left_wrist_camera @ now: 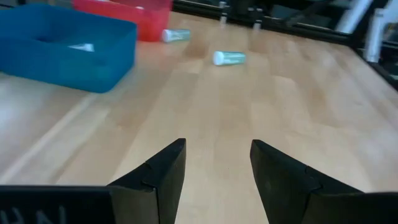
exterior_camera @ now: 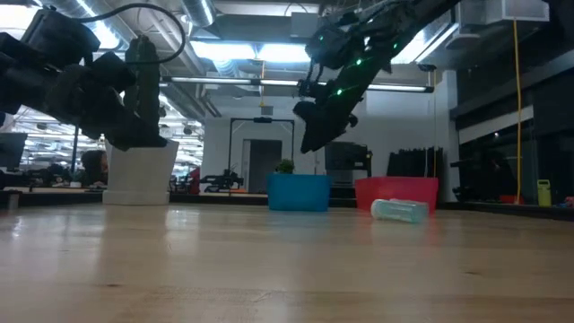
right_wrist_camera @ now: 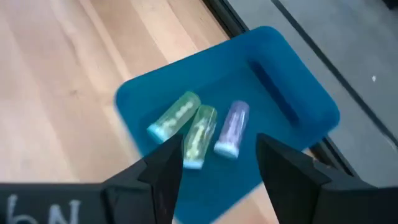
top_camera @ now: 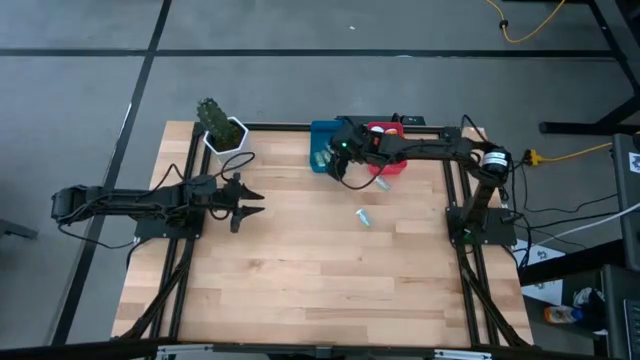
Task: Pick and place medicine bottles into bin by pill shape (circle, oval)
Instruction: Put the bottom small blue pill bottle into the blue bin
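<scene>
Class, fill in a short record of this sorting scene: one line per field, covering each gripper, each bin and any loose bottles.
Right gripper: open, empty, above the blue bin
Left gripper: open, empty, over bare table on the left side
Blue bin: holds three vials lying side by side, two greenish and one purple
Red bin: beside the blue bin; contents cannot be made out
Loose vials: one teal vial lying on the table in front of the bins, another lying against the red bin
Plant pot: white, at the back left
</scene>
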`<action>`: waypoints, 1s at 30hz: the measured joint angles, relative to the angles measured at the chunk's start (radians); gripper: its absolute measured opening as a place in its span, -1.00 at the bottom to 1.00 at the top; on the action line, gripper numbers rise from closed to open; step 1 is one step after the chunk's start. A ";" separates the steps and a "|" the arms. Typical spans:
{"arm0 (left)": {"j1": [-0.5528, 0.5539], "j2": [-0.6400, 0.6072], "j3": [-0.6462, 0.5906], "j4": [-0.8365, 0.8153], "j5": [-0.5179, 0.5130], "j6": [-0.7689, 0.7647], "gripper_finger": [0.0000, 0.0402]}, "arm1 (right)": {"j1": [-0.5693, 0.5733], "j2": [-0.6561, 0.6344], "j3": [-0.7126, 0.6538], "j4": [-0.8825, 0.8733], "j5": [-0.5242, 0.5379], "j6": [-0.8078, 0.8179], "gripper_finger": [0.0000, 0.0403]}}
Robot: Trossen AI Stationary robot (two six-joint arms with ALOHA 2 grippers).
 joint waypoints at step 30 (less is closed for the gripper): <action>0.000 0.000 0.000 0.001 -0.011 -0.024 -0.13 | 0.348 -0.176 -0.279 -0.405 -0.070 0.490 0.00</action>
